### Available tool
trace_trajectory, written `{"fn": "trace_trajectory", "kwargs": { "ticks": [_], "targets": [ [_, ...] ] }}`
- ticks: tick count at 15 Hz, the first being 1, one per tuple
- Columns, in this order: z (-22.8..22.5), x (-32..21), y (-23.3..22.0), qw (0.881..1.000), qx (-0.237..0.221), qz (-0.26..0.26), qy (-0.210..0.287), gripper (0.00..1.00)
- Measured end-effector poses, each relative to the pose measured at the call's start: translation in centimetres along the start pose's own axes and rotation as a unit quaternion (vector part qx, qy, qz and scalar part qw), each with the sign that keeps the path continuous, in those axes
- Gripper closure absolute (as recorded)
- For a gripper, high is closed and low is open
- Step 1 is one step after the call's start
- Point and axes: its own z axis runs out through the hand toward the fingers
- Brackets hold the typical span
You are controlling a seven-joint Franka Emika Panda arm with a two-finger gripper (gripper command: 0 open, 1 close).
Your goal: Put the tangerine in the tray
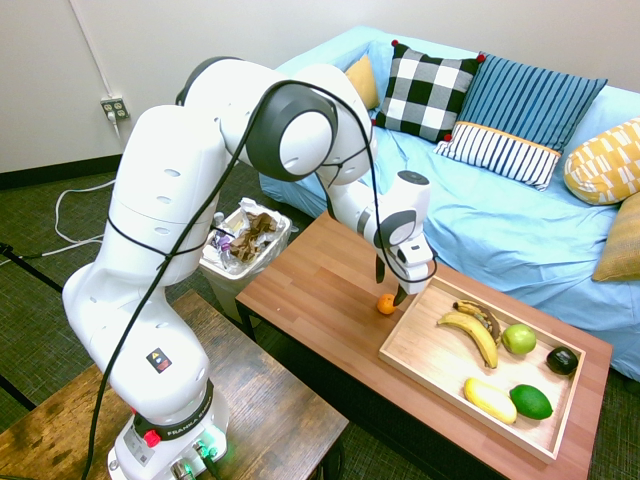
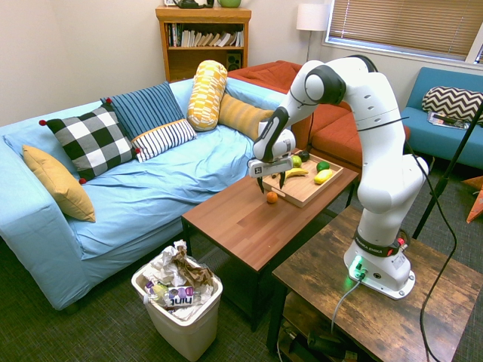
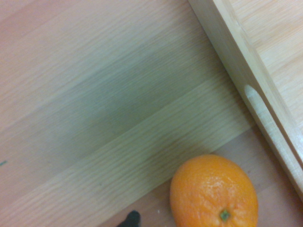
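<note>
- gripper [image 1: 390, 283] hanging right above the tangerine [image 1: 386, 304], dark fingers spread apart, not touching the fruit.
- tangerine sitting on the reddish-brown table [image 1: 320, 300], just beside the tray [image 1: 420, 352], outside its near rim.
- from the first exterior view: inside the tray, two bananas [image 1: 474, 328], a green apple [image 1: 518, 339], a dark avocado [image 1: 562, 360], a yellow lemon-like fruit [image 1: 489, 399], a lime [image 1: 531, 401].
- from the second exterior view: most of that fruit still visible, and a bookshelf [image 2: 202, 39] and lamp [image 2: 312, 16] in sight; full white bin [image 2: 179, 300] on the floor.
- up close in the wrist view: tangerine [image 3: 214, 191] round, pebbly-skinned, green stem nub showing; tray [image 3: 251, 71] rim pale, smooth, with a slot cut in it.
- table [image 3: 104, 113] grain running in straight planks.
- sofa [image 1: 480, 210] draped in soft blue cloth, checked pillow [image 1: 428, 90] and striped pillow [image 1: 520, 115] on top.
</note>
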Motion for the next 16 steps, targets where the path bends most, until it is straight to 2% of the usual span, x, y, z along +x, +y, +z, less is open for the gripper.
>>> {"fn": "trace_trajectory", "kwargs": {
  "ticks": [3,4,16],
  "targets": [
    [2.4,0.4,-0.5,1.0,-0.01,0.005,-0.007,0.0],
    [3.0,0.5,-0.6,1.0,-0.012,0.006,-0.009,1.0],
    [3.4,0.4,-1.7,1.0,-0.003,-0.002,-0.018,1.0]
  ]
}}
